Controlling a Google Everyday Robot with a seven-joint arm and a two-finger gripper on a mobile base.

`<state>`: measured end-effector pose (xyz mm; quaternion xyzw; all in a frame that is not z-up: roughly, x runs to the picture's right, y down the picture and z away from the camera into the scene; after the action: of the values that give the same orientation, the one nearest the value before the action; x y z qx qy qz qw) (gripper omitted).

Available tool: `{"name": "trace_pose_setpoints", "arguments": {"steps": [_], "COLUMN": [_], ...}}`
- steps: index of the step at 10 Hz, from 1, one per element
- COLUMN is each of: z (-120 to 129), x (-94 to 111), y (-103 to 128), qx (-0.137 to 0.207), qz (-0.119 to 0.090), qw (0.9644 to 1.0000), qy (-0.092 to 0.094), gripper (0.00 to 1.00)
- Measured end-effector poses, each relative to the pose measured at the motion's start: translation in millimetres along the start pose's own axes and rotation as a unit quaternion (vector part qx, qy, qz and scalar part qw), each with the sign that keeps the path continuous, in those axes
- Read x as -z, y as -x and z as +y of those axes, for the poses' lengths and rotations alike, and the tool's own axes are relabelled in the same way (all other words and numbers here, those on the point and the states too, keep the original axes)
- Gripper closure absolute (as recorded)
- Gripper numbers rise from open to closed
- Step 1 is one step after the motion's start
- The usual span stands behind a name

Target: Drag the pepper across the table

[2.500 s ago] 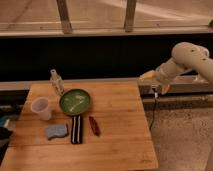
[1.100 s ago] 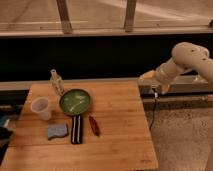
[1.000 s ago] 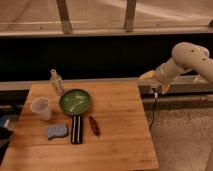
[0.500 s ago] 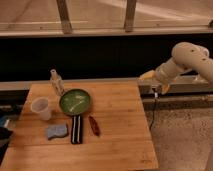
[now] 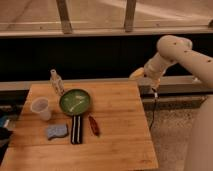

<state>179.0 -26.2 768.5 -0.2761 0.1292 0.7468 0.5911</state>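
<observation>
The pepper [image 5: 93, 125] is small, slim and dark red. It lies on the light-brown wooden table [image 5: 120, 142], just right of a black striped strip [image 5: 76, 129] and below the green pan [image 5: 75, 101]. My gripper [image 5: 151, 82] is at the end of the white arm [image 5: 175, 52]. It hangs above the table's far right corner, well up and to the right of the pepper, and it touches nothing on the table.
A clear bottle [image 5: 56, 82] stands at the back left and a translucent cup [image 5: 41, 108] at the left. A blue sponge [image 5: 56, 131] lies left of the strip. A thin cable [image 5: 151, 112] hangs beside the table's right edge. A dark wall and a rail run behind.
</observation>
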Motion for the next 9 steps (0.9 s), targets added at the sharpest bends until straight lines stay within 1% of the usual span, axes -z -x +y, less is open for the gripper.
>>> {"name": "trace_pose_setpoints", "arguments": {"steps": [1, 2, 3, 4, 5, 7, 9], "z": [21, 43, 56, 64, 71, 88, 100], "x": [-8, -18, -25, -29, -33, -43, -51], "y": [-7, -22, -37, -50, -61, -87, -97], "qx": [0.023, 0.051, 0.071, 0.085, 0.098, 0.131, 0.148], "qz": [0.012, 0.029, 0.043, 0.050, 0.052, 0.042, 0.030], "qw": [0.9997, 0.9982, 0.9965, 0.9951, 0.9938, 0.9905, 0.9884], "qy": [-0.002, -0.004, -0.005, -0.005, -0.005, -0.010, -0.009], "gripper": [0.20, 0.20, 0.20, 0.20, 0.20, 0.20, 0.20]}}
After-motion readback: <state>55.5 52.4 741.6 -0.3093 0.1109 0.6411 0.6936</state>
